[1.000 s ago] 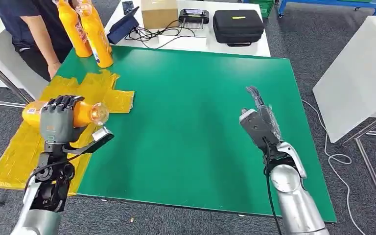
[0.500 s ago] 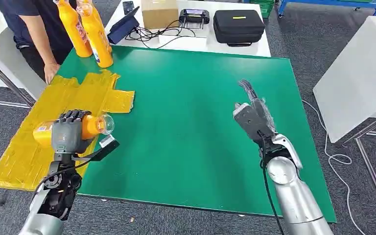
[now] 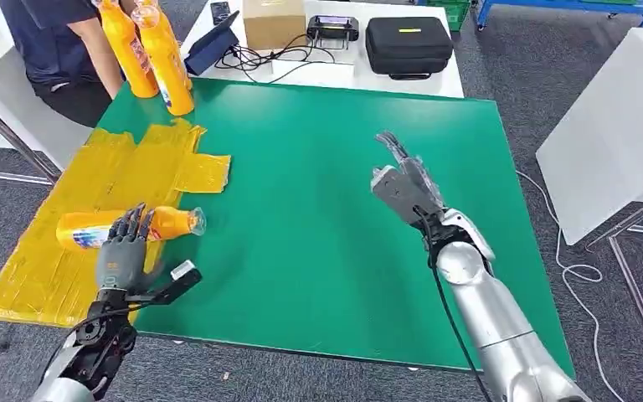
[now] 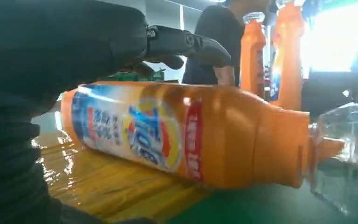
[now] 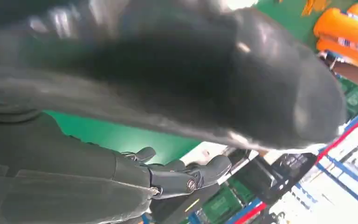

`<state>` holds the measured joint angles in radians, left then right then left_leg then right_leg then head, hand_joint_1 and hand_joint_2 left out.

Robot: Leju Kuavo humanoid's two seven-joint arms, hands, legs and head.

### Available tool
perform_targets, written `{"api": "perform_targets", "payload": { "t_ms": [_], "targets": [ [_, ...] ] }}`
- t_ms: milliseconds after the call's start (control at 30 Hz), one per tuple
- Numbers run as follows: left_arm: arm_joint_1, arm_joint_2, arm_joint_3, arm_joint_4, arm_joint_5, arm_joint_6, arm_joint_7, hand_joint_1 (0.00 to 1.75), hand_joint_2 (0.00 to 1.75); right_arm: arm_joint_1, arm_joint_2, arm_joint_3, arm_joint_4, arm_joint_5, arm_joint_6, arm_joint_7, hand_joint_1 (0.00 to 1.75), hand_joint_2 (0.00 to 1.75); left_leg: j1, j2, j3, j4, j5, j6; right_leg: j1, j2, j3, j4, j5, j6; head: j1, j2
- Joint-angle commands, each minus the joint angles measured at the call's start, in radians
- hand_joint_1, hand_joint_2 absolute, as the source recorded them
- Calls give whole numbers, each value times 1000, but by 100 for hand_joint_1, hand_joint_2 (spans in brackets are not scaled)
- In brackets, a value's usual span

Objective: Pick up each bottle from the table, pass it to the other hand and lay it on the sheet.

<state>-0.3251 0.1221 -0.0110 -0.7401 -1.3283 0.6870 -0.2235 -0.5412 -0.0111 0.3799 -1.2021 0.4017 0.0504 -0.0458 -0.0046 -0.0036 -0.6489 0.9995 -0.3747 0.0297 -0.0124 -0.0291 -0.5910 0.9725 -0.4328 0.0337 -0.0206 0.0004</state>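
An orange bottle with a clear cap lies on its side on the yellow sheet, its cap reaching onto the green table. My left hand is just in front of it, fingers spread and raised off the bottle. Two more orange bottles stand upright at the table's far left corner. Over the middle of the table my right hand hangs with its fingers stretched out and nothing in it.
A person in dark clothes stands by the far left corner, near the upright bottles. Behind the green table is a white table with a cardboard box, cables and a black case. A white board leans at the right.
My left hand has lowered the bottle onto the sheet and let go, its fingers now spread. My right hand has drifted left and farther over the table. The person's hand has drawn back.
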Motion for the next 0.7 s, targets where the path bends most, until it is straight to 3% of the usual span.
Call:
{"api": "perform_targets", "payload": {
  "t_ms": [33,67,100,167,233,267,333,400,433,467,600,700],
  "targets": [
    [-38,16,-4,99,10,11,-23,0,175,-73,9,55,149,-7,-7,-8,0,0,1,3,7,0,-3,-2,1,4,7,-1,-2,-1,0,0],
    [-38,16,-4,99,10,11,-23,0,175,-73,9,55,149,-7,-7,-8,0,0,0,1,4,0,-2,-1,0,3,4,-1,-1,-1,0,0],
    [-39,13,-2,98,16,11,-27,0,175,-73,7,55,150,-8,-8,-8,0,0,2,2,11,1,-6,-3,1,5,12,-1,-5,-2,0,0],
    [-39,4,23,89,70,11,-76,0,175,-72,6,57,156,-14,-10,-13,0,0,1,2,6,0,-2,-2,0,3,6,-1,-2,-1,0,0],
    [-50,-21,66,101,260,11,-198,0,175,-66,6,56,161,-22,-21,-22,0,0,1,1,6,0,-2,-2,1,3,6,-1,-2,-1,0,0],
    [-44,-36,97,37,463,-78,-283,0,175,-56,9,47,156,-37,-49,-77,0,0,1,1,8,0,-3,-2,1,3,8,-1,-3,-2,0,0],
    [-18,-37,109,-115,701,-225,-330,0,175,-55,20,37,157,-49,-98,-151,0,0,1,-1,6,1,-3,-2,1,1,8,-1,-3,-1,0,0],
    [-2,-33,104,-316,971,-401,-295,0,175,-68,50,35,175,-65,-168,-273,0,0,2,0,4,1,-3,-2,1,1,5,0,-3,-1,0,0],
    [-14,-27,95,-362,1030,-450,-240,0,0,-72,62,39,185,-55,-207,-304,0,0,2,0,1,2,-2,-2,2,1,2,0,-1,-1,0,0],
    [-31,-46,111,-405,1175,-552,-233,0,0,-65,81,34,184,-43,-267,-355,0,0,2,0,2,3,-3,-2,2,1,3,1,-3,-2,0,0],
    [-54,-44,78,-419,1317,-594,-228,0,0,-64,111,42,218,-38,-319,-392,0,0,3,-1,7,3,-4,-3,2,2,8,1,-4,-3,0,0],
    [-74,-67,8,-441,1459,-740,-229,0,0,-21,171,45,200,-22,-418,-456,0,0,2,1,3,0,-1,-1,2,2,3,-1,-1,-1,0,0]
  ]
}}
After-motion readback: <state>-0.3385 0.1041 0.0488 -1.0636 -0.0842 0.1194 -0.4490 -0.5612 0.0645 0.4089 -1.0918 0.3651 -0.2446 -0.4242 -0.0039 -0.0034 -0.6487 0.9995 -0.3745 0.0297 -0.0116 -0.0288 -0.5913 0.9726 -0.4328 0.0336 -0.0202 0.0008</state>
